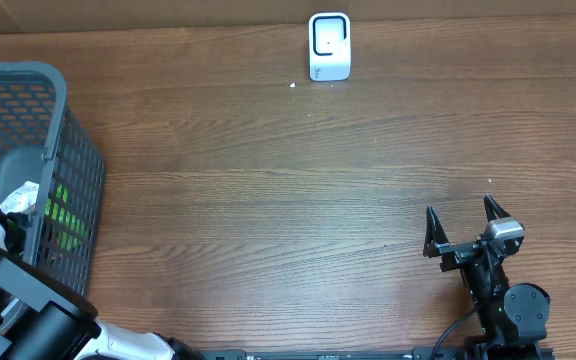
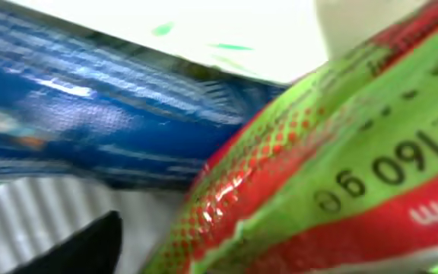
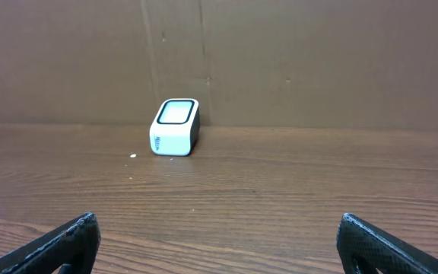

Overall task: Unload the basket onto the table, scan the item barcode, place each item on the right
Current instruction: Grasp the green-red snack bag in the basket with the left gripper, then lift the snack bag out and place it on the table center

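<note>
My left gripper [image 1: 16,222] was down inside the basket [image 1: 68,130], and I couldn't tell how wide it stood. Its wrist view showed only one dark finger [image 2: 78,247] at the lower left. Pressed right up against it was a green and red packet [image 2: 341,152], the item I took to be the one for scanning. A blue pack [image 2: 90,114] lay just behind the packet, on its far side.

The packet looked like glossy film, so I judged it light, soft and slippery, likely to crumple or slide in a loose pinch. I'd have taken it across a flat edge or seam, keeping the fingers off any printed code. I saw no barcode from there.

The mesh walls stood close around the gripper, so the way out was straight up over the rim. Beyond the rim the tabletop [image 1: 268,200] lay bare all the way to the white scanner [image 1: 329,46] at the far edge. My right gripper [image 1: 460,208] sat well apart on the other side, spread wide and holding nothing.
</note>
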{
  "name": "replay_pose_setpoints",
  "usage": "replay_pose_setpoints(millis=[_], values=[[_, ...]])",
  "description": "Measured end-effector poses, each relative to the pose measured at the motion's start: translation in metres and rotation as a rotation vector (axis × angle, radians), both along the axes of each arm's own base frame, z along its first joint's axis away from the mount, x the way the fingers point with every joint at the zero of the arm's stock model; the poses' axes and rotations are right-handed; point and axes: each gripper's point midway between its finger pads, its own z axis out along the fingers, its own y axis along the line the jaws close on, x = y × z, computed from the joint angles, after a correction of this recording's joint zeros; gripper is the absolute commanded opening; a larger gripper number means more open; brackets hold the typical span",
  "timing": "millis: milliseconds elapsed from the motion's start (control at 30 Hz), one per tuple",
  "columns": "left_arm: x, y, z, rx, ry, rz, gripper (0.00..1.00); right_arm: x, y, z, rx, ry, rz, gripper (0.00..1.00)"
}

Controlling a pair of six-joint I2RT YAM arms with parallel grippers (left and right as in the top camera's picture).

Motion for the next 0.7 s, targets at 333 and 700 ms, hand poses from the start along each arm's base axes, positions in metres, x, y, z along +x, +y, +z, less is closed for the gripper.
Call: replay_pose_setpoints(millis=[333,700], values=[[0.021,-0.013,0.001,-0.071,-0.111,-0.074,0.04,0.000,0.000,0.000,0.000,0.000,0.000,1.00],[0.021,-0.030,0.132,0.130,-0.307,-0.158,0.04,0.000,0.000,0.000,0.000,0.000,0.000,1.00]])
